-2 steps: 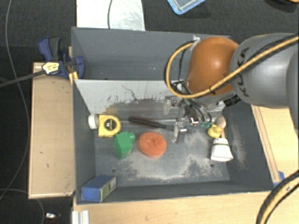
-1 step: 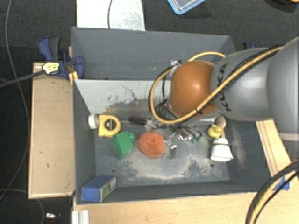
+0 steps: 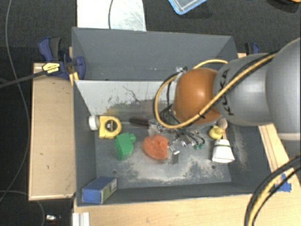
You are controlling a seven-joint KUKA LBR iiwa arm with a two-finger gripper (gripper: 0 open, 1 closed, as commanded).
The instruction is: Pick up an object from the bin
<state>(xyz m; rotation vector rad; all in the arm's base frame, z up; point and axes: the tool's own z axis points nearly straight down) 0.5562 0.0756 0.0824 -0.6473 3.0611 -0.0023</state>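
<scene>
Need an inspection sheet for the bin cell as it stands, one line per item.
Surface: grey bin floor, scuffed and dusty.
Job's things: red-orange lump mid-floor, nearest the pincer; green block beside it, view-left; yellow tape measure and white cylinder at back left; blue box in the front-left corner; white cone piece and yellow ball at view-right.
Clutter: dark stick near the back wall.
Grippers: pincer low, at the lump's right edge.
Cables: yellow-black cable looped round the orange wrist cover.
Surroundings: white sheet behind the bin.
</scene>
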